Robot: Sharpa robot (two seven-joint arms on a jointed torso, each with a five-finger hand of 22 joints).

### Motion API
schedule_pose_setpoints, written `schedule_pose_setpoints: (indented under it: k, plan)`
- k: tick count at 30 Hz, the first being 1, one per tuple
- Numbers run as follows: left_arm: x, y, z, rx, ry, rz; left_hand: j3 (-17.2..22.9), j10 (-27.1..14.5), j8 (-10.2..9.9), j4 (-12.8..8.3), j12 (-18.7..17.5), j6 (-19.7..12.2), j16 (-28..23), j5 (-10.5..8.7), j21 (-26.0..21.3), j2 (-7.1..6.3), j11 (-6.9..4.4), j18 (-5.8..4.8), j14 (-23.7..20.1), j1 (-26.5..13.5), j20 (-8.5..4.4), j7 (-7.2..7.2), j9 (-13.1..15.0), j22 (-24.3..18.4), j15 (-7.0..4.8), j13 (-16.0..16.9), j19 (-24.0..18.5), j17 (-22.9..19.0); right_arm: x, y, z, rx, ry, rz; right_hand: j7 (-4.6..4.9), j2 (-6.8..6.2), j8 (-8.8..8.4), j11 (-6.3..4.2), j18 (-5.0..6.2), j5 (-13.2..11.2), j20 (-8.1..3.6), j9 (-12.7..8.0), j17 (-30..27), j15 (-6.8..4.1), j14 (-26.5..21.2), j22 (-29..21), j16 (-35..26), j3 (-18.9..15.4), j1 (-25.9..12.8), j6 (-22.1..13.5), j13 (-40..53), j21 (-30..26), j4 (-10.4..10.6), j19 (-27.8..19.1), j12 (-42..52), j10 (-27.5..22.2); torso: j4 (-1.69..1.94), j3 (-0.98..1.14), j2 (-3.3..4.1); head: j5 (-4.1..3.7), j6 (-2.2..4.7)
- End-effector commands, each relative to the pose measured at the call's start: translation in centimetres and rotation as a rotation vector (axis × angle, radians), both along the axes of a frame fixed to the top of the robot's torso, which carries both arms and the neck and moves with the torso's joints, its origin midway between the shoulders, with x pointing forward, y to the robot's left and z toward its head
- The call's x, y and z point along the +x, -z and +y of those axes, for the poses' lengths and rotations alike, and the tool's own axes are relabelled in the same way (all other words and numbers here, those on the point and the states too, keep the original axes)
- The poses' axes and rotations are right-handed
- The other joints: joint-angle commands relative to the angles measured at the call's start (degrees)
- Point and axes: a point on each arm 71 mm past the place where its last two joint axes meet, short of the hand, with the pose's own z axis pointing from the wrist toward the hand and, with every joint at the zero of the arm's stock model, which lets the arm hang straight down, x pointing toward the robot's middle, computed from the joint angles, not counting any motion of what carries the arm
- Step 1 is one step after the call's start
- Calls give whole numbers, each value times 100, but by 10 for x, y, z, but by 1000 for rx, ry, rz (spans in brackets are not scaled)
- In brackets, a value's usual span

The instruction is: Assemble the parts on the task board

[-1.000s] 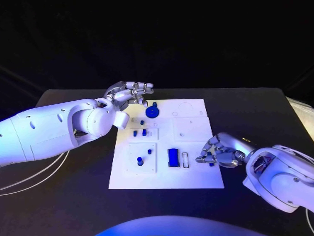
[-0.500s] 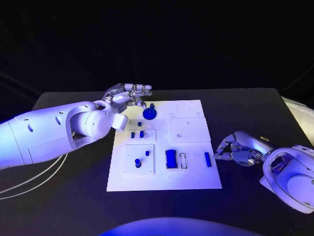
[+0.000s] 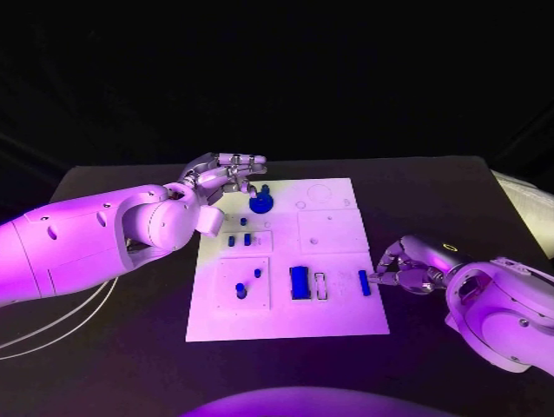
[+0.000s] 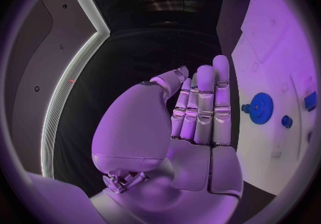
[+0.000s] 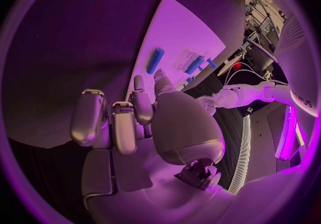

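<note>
The white task board (image 3: 333, 317) lies in the middle of the black table. A blue gear (image 3: 262, 204) sits near its far left corner, also seen as the blue gear (image 4: 261, 108). My left hand (image 3: 227, 169) hovers just beyond that corner with fingers straight and nothing in it. A blue bar (image 3: 364, 282) lies near the board's right edge, seen too as the blue bar (image 5: 155, 60). My right hand (image 3: 402, 269) sits just right of it, fingers loosely bent, holding nothing. A blue block (image 3: 301, 281) stands mid-board.
Two small blue pegs (image 3: 239, 240) stand in a left plate, and small blue pieces (image 3: 242, 289) lie on the plate nearer me. White cables (image 3: 52, 326) trail over the table's left side. Bare black table (image 3: 452, 200) surrounds the board.
My right hand has drawn off the board's right edge, leaving the blue bar lying there. My left hand has stayed by the gear.
</note>
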Motion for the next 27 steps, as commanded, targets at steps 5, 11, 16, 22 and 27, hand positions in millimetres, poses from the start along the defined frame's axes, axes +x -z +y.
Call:
schedule_pose_setpoints:
  k: [5, 11, 16, 22, 27]
  plan:
    - [0, 0, -3, -8, 24, -9, -9, -43, 24, -28, 14, -31, -22, 21, -35, 43, -3, 115, -43, 2, 30, 6, 6, -8, 1, -3, -23, -6, 0, 7, 4, -34, 1, 25, 23, 6, -45, -27, -49, 16, 22, -13, 558, 54, 421, 1, 25, 21, -51, 23, 13, 37, 49, -3, 1, 47, -7, -2, 2, 45, -27]
    - [-1, 0, -3, -9, 24, -8, -9, -43, 24, -28, 14, -31, -22, 21, -35, 43, -3, 115, -43, 2, 30, 6, 6, -8, 1, -3, -23, -6, -1, 8, 13, -32, -24, 19, 20, -6, -57, -27, -49, 51, 25, -14, 558, 55, 421, 3, 24, 42, -62, 41, 20, 38, 73, -3, 4, 50, -1, -2, -2, 43, -30]
    - [-1, 1, -4, -9, 24, -8, -9, -43, 24, -28, 14, -31, -22, 21, -35, 43, -3, 115, -43, 2, 30, 6, 6, -8, 1, -3, -23, -6, 0, 9, 18, -41, -40, 13, 11, -29, -64, -34, -49, 73, 25, -13, 560, 52, 421, 5, 25, 76, -35, 69, 25, 39, 72, -3, 4, 51, -1, -2, -2, 44, -27]
    - [-1, 1, -3, -9, 24, -8, -9, -43, 24, -28, 14, -31, -22, 21, -35, 43, -3, 115, -43, 2, 30, 6, 6, -8, 1, -3, -23, -6, 0, 11, 23, -84, -73, 2, -5, -95, -101, -52, -50, -7, 13, -15, 568, 36, 422, 20, 28, 233, 190, 119, 33, 45, -53, 0, -9, 46, -6, 0, 1, 53, -29]
    - [-1, 1, -3, -9, 24, -7, -10, -48, 30, -33, 25, -32, -21, 24, -38, 48, -2, 115, -49, 0, 30, 7, 7, -8, 2, -3, -26, -13, 1, 15, 27, -145, -101, -8, -7, -149, -141, -56, -53, -49, 9, -21, 565, 31, 421, 30, 25, 359, 349, 146, 29, 47, -163, -1, -35, 34, -1, 1, 0, 58, -42]
